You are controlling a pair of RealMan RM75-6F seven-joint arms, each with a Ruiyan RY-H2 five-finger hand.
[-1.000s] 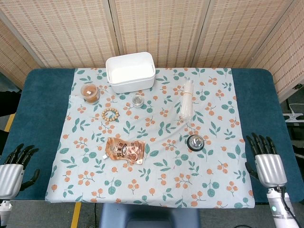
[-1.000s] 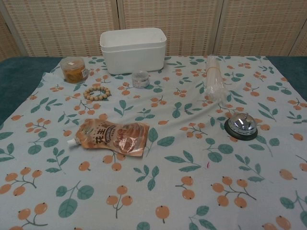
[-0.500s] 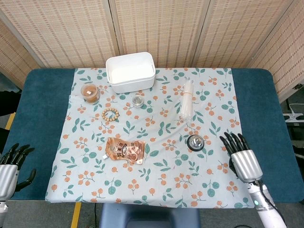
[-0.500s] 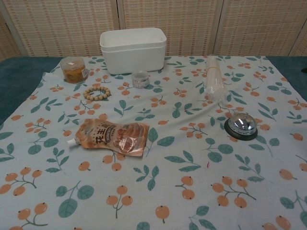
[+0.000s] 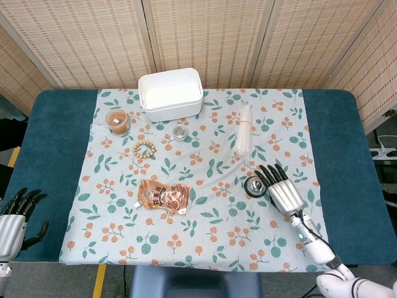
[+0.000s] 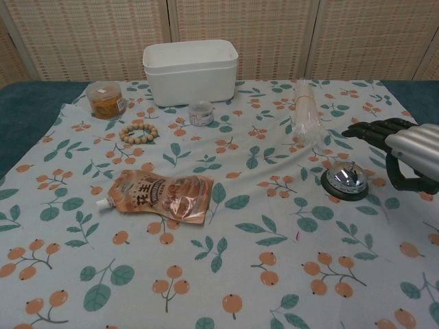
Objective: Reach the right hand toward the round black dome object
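Observation:
The round dome object (image 5: 254, 185) (image 6: 345, 179) has a shiny top on a black base and sits on the floral cloth at the right of the table. My right hand (image 5: 282, 190) (image 6: 405, 152) hovers just to its right, fingers spread and stretched forward, holding nothing. In the chest view its fingertips (image 6: 357, 130) reach above and behind the dome without touching it. My left hand (image 5: 13, 217) is at the front left corner off the cloth, fingers apart and empty; the chest view does not show it.
A white tub (image 5: 170, 94) stands at the back. A clear roll of sticks (image 5: 245, 130) lies just behind the dome. A small jar (image 5: 180, 131), bead bracelet (image 5: 143, 149), orange-lidded jar (image 5: 117, 121) and brown pouch (image 5: 163, 197) lie to the left.
My right hand has swung in from the table's right front edge, leftward and forward, to beside the dome. It now shows in the chest view. The left hand has barely moved.

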